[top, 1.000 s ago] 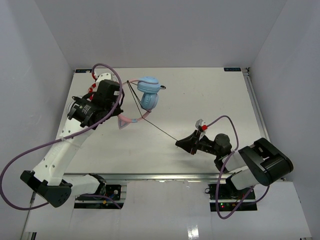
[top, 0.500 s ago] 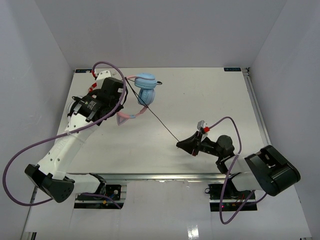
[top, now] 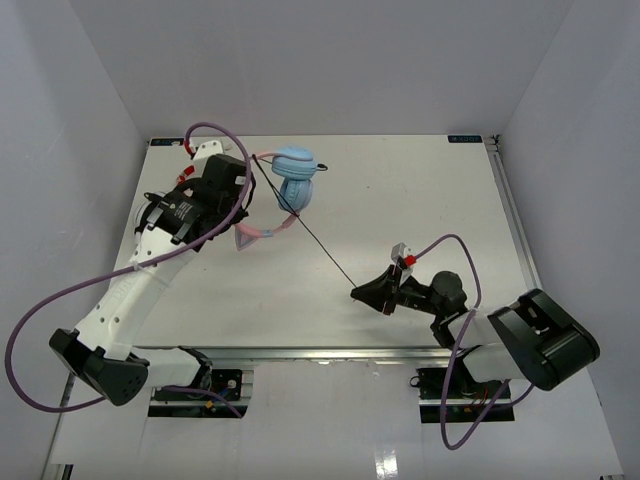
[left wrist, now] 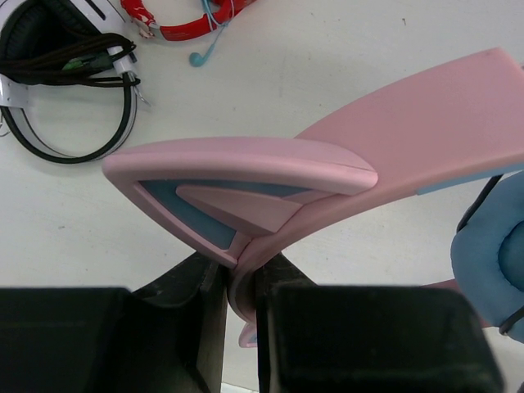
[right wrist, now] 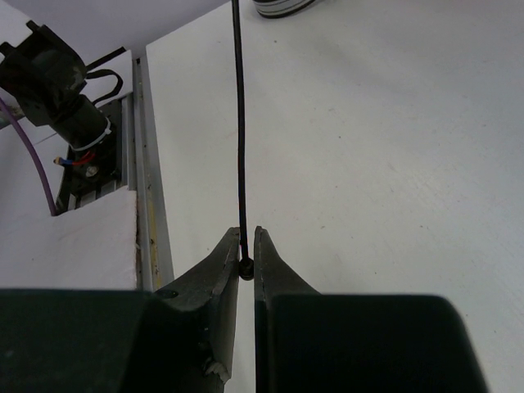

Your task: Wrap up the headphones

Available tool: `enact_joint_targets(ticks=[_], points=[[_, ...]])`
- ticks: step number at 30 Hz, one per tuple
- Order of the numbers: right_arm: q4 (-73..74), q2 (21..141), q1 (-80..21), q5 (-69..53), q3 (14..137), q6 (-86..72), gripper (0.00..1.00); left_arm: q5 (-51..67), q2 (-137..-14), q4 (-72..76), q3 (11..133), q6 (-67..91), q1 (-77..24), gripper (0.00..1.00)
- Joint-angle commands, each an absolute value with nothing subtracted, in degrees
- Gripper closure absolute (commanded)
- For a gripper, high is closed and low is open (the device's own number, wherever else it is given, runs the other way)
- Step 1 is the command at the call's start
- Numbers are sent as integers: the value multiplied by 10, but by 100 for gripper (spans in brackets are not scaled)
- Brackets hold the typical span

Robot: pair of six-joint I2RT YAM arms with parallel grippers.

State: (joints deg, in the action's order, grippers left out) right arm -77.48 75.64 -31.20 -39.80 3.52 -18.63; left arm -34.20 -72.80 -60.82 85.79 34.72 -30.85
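The headphones hang in the air at the table's back left, with light-blue earcups (top: 293, 180) and a pink headband (top: 266, 232). My left gripper (top: 244, 208) is shut on the headband (left wrist: 409, 123), just below a pink cat ear (left wrist: 237, 176); a blue earcup (left wrist: 491, 254) shows at the right edge of the left wrist view. The thin dark cable (top: 320, 246) runs taut from the headphones down to my right gripper (top: 358, 291). In the right wrist view that gripper (right wrist: 246, 246) is shut on the cable (right wrist: 239, 123) close to its end.
Black-and-white headphones (left wrist: 70, 74) and a red pair (left wrist: 180, 20) lie on the table beyond the left gripper, hidden under the left arm in the top view. The table's metal edge rail (right wrist: 147, 164) and white foam (right wrist: 65, 246) lie left of the right gripper.
A second ago the left arm swung the headphones a little toward the back and turned them; since half a second ago hardly anything has moved. Both grips are unchanged.
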Motion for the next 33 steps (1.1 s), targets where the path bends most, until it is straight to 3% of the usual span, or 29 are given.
enact_joint_targets(ticks=[1,9,18,27,33], points=[[-1080,815,-314,-389,-10,-165,92,-295,-679,-550,894,358,-303,100],[-1081,905,-314,-402,63,-172,92,-111,-634,-526,859,311,-303,100],[-1076,916,-294,-479,130,-230,92,253,-603,-466,745,168,-303,100],[-998,889,-245,-520,195,-301,92,313,-605,-454,699,97,-304,100],[-728,800,-223,-510,274,-230,92,276,-639,-454,682,57,-305,100]])
